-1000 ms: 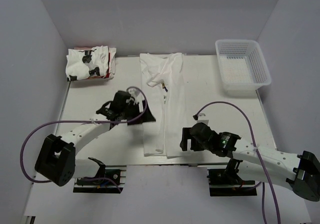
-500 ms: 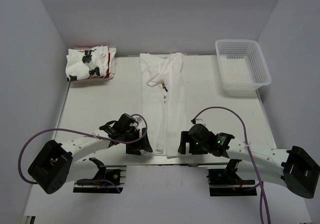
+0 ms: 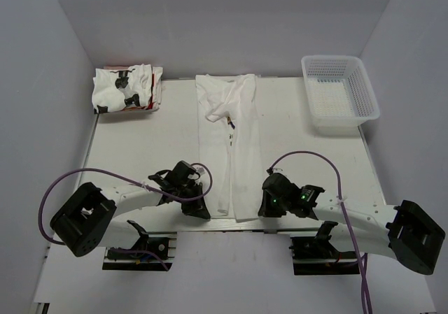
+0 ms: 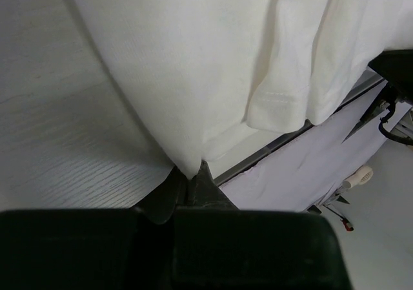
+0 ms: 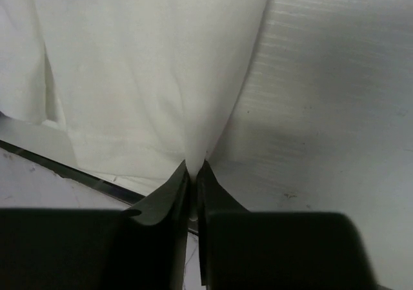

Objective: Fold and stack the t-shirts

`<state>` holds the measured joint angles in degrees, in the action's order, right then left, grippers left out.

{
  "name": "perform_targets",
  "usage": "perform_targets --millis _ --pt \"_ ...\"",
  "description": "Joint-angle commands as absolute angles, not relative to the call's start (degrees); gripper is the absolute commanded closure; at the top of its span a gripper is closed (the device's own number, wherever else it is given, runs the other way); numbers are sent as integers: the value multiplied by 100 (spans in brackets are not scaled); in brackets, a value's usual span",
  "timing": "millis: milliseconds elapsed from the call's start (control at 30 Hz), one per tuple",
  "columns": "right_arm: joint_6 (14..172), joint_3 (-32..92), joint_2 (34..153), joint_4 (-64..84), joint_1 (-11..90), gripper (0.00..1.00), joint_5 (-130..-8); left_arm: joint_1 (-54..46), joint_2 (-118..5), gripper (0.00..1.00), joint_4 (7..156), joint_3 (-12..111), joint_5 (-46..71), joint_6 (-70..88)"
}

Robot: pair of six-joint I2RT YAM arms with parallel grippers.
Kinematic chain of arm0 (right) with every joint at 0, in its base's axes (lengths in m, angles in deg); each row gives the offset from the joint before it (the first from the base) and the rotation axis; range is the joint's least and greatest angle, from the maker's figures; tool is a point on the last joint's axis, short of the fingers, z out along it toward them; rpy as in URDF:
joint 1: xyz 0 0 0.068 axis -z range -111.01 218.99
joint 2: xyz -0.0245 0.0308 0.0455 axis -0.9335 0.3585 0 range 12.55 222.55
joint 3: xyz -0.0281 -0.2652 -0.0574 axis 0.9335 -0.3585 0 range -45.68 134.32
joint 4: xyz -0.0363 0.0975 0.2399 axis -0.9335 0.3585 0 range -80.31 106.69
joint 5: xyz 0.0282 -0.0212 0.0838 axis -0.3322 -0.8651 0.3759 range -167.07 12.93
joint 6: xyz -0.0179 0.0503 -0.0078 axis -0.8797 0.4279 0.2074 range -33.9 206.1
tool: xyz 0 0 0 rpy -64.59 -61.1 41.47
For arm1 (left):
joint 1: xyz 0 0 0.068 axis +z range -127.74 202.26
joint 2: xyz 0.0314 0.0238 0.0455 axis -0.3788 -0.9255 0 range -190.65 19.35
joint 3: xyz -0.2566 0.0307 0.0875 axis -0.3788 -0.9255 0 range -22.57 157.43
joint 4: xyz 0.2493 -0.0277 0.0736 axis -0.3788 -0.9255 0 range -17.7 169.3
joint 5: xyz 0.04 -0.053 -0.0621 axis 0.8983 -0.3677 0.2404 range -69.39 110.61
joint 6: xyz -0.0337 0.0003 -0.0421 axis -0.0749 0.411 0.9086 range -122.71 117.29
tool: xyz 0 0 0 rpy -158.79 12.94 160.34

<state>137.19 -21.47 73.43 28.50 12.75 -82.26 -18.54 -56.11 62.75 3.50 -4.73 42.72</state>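
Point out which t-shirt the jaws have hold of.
The long white t-shirt spread in the middle: both arms' jaws are shut on its near hem corners. The folded stack with black and red prints sits untouched at the far left.

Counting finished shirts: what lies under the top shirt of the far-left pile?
Under the top shirt, white with black prints, edges of more folded fabric show along its right side, some red. The top shirt covers the rest, so their number cannot be told.

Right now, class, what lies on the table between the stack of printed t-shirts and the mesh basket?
The far end of the long white t-shirt, with bare table either side of it; the top view shows this.
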Motion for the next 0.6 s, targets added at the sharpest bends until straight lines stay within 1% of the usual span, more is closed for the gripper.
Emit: perform_targets --millis 0,33,133,300,367,400,500,567 --pt "13647 -2037 7293 3008 1309 95 -8348 -1887 -5597 100 6031 336 241 4089" --pt "13602 -1985 7284 2964 1292 100 -8340 -1887 -5597 100 6032 414 189 4089" --pt "13383 -1696 7328 2780 1283 100 -8365 -1887 -5396 100 5953 643 241 4089" --pt "13259 -1150 7582 2718 1336 100 -8988 -1818 -5210 100 5734 1169 601 4150" --pt "13277 -834 7679 2718 1380 100 -9226 -1764 -5359 100 5663 1372 829 4150" --pt "13294 -641 7741 2796 1432 100 -9540 -1764 -5360 100 5576 1599 996 4150" --pt "13259 -166 8223 2876 1512 100 -9981 -1764 -5605 100 5383 2101 1277 4097" --pt "13154 19 8347 2867 1643 100 -10079 -1712 -5737 100 5233 2504 1567 4045"
